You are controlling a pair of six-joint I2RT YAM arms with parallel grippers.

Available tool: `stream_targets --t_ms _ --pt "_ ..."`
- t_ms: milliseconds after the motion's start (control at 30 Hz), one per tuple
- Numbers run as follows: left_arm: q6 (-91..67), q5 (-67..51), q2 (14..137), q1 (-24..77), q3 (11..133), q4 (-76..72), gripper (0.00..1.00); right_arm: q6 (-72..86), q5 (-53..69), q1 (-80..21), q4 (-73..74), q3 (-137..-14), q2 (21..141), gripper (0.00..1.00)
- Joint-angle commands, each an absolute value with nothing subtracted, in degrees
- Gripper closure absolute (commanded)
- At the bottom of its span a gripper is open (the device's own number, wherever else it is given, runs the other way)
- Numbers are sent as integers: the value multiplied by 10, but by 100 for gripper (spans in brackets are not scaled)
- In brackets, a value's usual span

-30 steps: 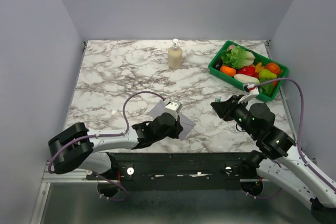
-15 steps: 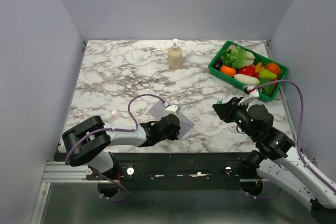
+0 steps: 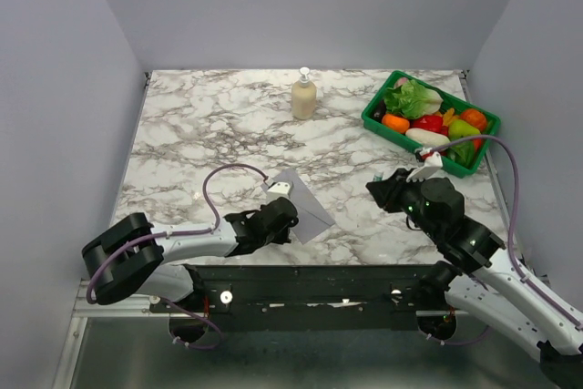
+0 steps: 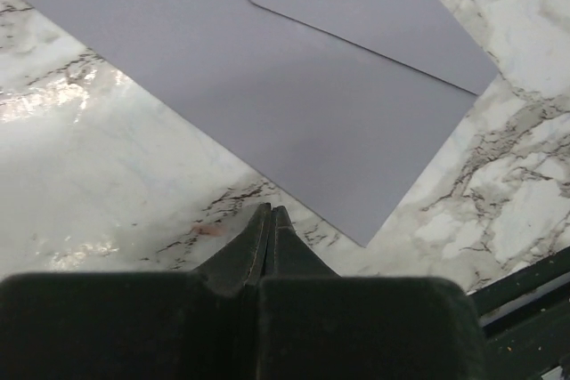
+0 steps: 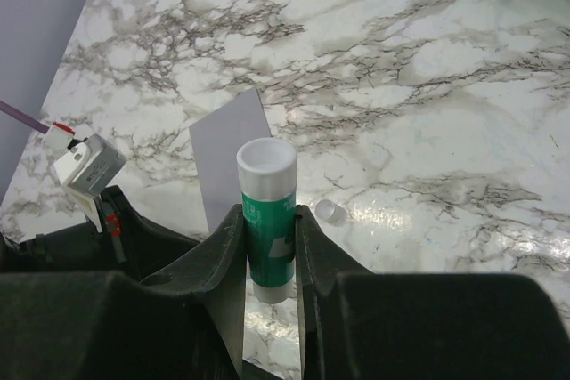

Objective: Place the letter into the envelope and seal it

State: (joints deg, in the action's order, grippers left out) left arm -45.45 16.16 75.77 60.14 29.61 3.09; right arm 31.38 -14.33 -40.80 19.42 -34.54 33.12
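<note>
The grey-lavender envelope lies flat near the table's front edge, its flap folded down over the body. The letter is not in view. My left gripper is shut and empty, low over the marble just short of the envelope's near corner. My right gripper hovers to the right of the envelope, shut on an uncapped green glue stick that points forward from the jaws.
The glue stick's small clear cap lies on the marble right of the envelope. A soap dispenser stands at the back centre. A green basket of toy vegetables sits at the back right. The table's front rail is close by.
My left gripper has drawn back to the left off the envelope, which now lies slightly turned with more of it showing. The right arm with the glue stick has barely moved.
</note>
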Motion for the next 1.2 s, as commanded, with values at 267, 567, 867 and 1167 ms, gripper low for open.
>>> stream_targets --t_ms 267,567,867,1167 --pt "-411 152 645 575 287 -23 100 303 -155 -410 186 -343 327 99" --pt "-394 101 687 582 304 -83 100 310 -152 -409 182 -347 345 99" --pt "-445 81 780 591 280 -110 100 309 -153 -409 183 -342 341 99" --pt "-487 147 767 590 265 24 100 313 -158 -410 184 -333 342 99"
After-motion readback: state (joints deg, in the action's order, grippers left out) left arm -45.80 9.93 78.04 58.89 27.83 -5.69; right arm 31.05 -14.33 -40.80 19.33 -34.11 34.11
